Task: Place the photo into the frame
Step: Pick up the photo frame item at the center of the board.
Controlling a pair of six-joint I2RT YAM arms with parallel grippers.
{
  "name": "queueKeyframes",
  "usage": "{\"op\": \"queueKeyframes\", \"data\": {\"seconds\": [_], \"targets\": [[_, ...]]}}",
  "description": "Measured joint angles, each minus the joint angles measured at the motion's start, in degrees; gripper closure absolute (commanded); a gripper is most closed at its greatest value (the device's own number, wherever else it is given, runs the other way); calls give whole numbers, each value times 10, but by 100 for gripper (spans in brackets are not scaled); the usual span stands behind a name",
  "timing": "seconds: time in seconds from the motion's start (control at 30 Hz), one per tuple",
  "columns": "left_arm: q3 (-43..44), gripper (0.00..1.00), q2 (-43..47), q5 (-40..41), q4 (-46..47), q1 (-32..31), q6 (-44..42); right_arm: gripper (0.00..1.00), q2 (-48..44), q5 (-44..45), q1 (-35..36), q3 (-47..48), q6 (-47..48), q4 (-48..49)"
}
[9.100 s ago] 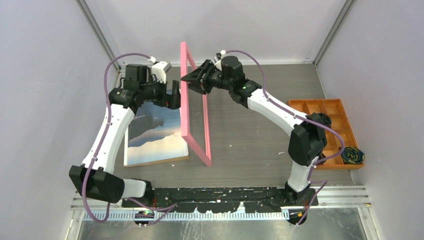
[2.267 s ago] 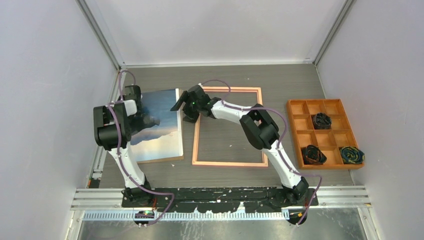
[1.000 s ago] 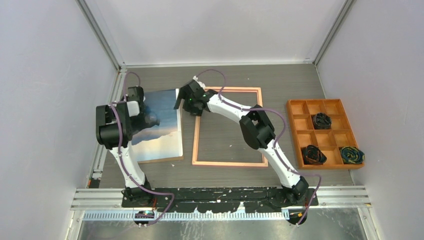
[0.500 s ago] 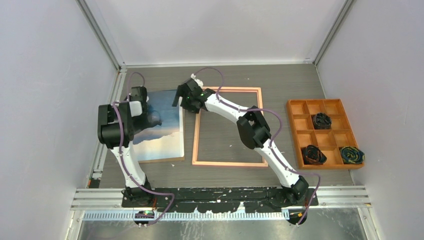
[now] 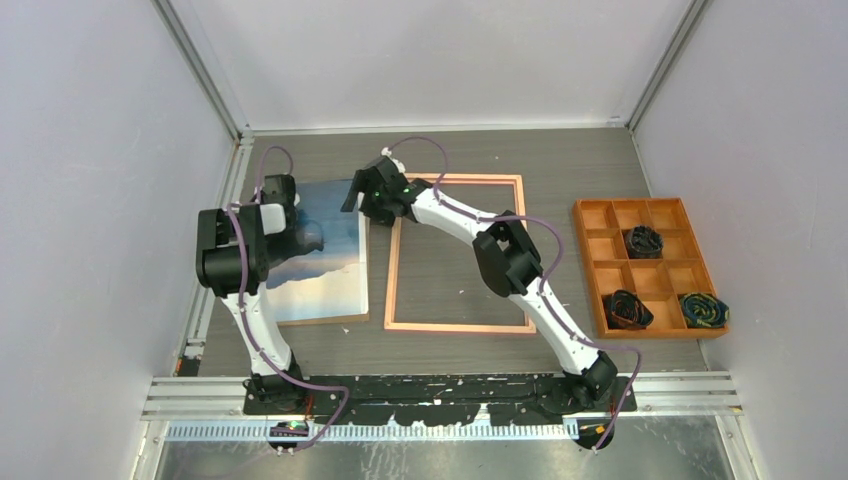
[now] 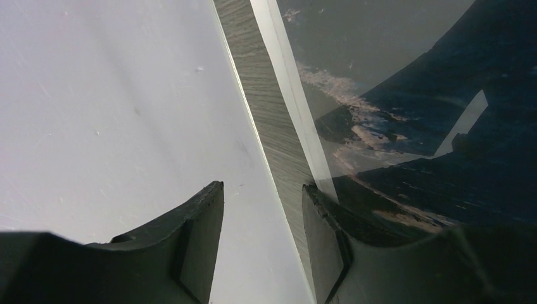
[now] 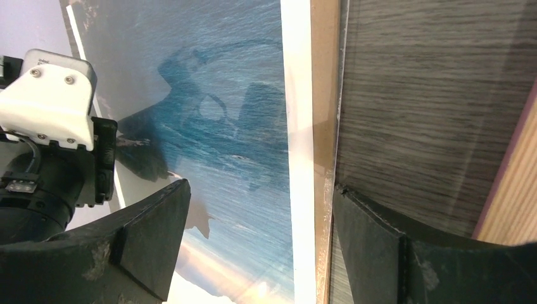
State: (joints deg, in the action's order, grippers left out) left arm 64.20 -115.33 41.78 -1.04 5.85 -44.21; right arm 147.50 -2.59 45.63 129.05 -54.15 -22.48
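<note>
The photo (image 5: 325, 280), blue sea with a pale sky, lies face up at the left on a brown backing board (image 5: 315, 322). To its right the frame (image 5: 455, 326) lies flat, tan-orange wooden side up. My right gripper (image 5: 362, 205) is open over the photo's far right corner. In the right wrist view its jaws (image 7: 259, 240) straddle the photo's (image 7: 221, 95) white border and the board's edge (image 7: 324, 95), with the frame's rail (image 7: 513, 190) alongside. My left gripper (image 5: 287, 215) is open at the photo's far left edge. Its right fingertip (image 6: 320, 240) sits beside the photo (image 6: 411, 126), with nothing between the jaws (image 6: 263, 247).
An orange compartment tray (image 5: 600, 215) with dark coiled items (image 5: 643, 241) stands at the right. A white wall (image 5: 120, 200) runs close along the photo's left side, right beside my left gripper. The right arm reaches across the frame's far left corner.
The frame, held upright earlier, now lies flat. Over the last second my right gripper has hardly moved from the photo's edge, its jaws narrowing a little. The left gripper has stayed almost still.
</note>
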Motion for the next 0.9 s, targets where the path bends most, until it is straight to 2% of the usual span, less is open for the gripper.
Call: {"op": "queueKeyframes", "data": {"seconds": [0.27,0.63,0.9], "targets": [[-1,48,-1,-2,1,-1,-11,16,-26,-13,-5,-63,-20,61],[-1,50,-1,-5,1,-1,-14,17,-76,-38,-8,-101,-48,98],[2,51,-2,-7,-2,-1,-15,18,-113,-98,-1,-127,-90,193]]}}
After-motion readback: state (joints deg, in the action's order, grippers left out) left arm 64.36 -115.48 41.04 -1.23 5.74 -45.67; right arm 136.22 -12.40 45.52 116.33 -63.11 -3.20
